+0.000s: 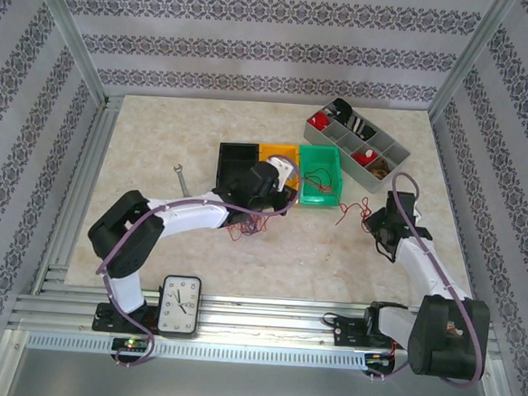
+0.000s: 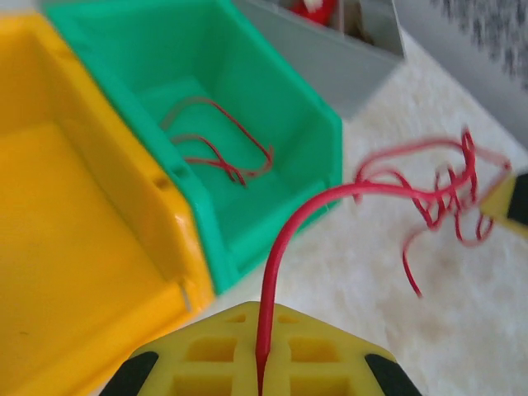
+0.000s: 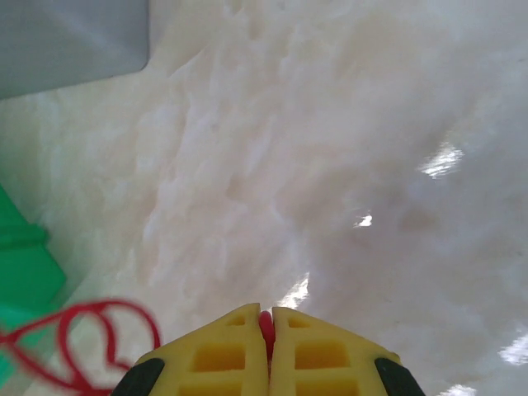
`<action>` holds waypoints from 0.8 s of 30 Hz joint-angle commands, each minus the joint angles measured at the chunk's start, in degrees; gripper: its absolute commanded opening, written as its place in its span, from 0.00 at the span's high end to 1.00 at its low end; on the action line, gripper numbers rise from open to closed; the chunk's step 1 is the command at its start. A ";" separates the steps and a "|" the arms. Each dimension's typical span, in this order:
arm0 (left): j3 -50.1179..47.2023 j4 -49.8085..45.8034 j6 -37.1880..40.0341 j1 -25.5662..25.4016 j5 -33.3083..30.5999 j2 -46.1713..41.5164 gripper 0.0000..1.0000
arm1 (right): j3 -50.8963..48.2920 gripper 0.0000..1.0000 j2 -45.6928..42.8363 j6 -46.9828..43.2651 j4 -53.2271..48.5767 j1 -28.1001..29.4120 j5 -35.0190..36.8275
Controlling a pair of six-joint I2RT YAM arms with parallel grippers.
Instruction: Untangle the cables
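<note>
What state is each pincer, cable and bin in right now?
Left pincer, shut on the red cable.
Right pincer, shut on the red cable.
Red cable, strung between both pincers, curled near the right one.
Green bin, holding loose red wires.
Yellow bin, empty where visible.

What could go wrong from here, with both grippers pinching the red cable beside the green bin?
The left gripper and right gripper are both shut on the red cable; pulling apart might tighten its curls into a knot, or it may slip free.
The cable also passes near a corner of the green bin and could snag.
</note>
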 commanded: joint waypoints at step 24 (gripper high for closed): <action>-16.03 16.81 -23.12 15.79 -14.44 -12.31 1.00 | -1.75 1.00 2.13 -2.30 -2.04 -24.48 -10.19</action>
